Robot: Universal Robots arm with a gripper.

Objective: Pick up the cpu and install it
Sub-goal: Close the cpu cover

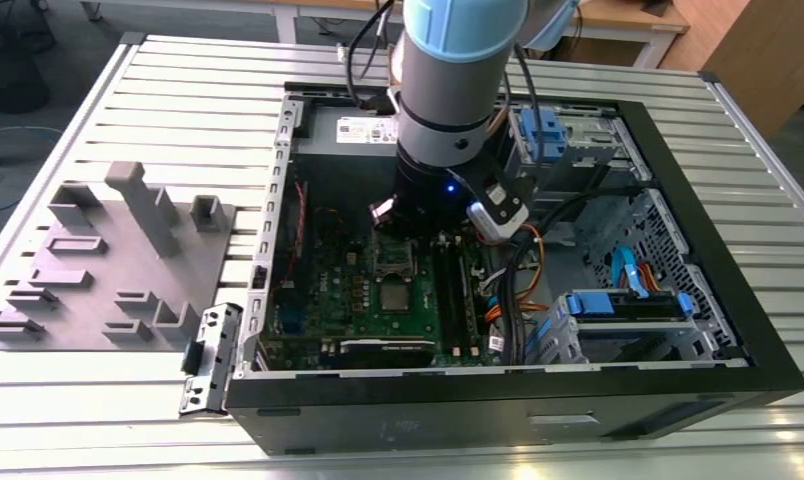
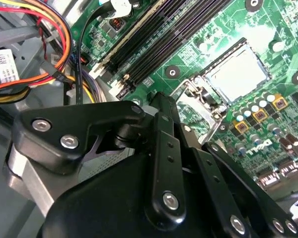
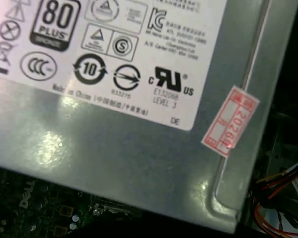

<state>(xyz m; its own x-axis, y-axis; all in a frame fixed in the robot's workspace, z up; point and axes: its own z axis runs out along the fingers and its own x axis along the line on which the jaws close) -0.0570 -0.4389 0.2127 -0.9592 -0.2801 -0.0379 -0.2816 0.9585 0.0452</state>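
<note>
On the slatted worktop (image 1: 175, 90), an open computer case (image 1: 509, 400) shows its motherboard (image 1: 342, 292). The cpu (image 2: 237, 74) lies in its socket (image 2: 208, 75), seemingly placed. The end effector (image 1: 402, 228) hovers near; its fingers are together, and securing calls for gentleness.

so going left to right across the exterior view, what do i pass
grey tray with upright blocks → metal bracket → green motherboard → bundle of cables → blue drive bay
</note>
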